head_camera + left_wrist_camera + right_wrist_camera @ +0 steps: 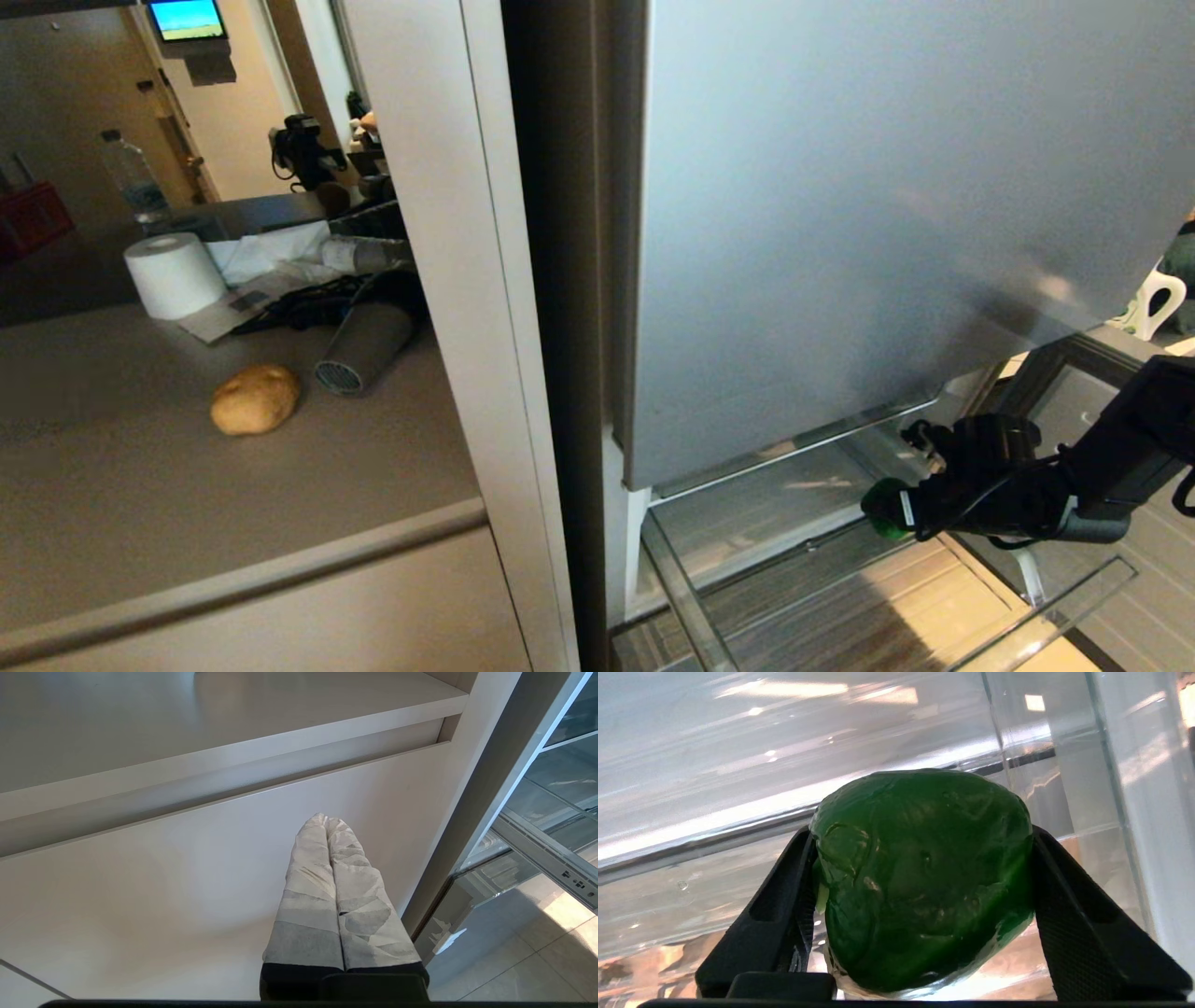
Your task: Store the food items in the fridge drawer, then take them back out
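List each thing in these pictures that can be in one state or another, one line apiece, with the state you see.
fridge drawer: pulled out, open.
bell pepper: between the right gripper's fingers, over the drawer.
potato: lying loose on the counter.
paper roll: standing upright on the counter.
left gripper: shut, empty, beside the cabinet front.

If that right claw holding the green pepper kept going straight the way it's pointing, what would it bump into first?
Probably the clear back wall of the fridge drawer, seen just beyond the bell pepper that the right gripper holds. How far off that wall is cannot be judged.
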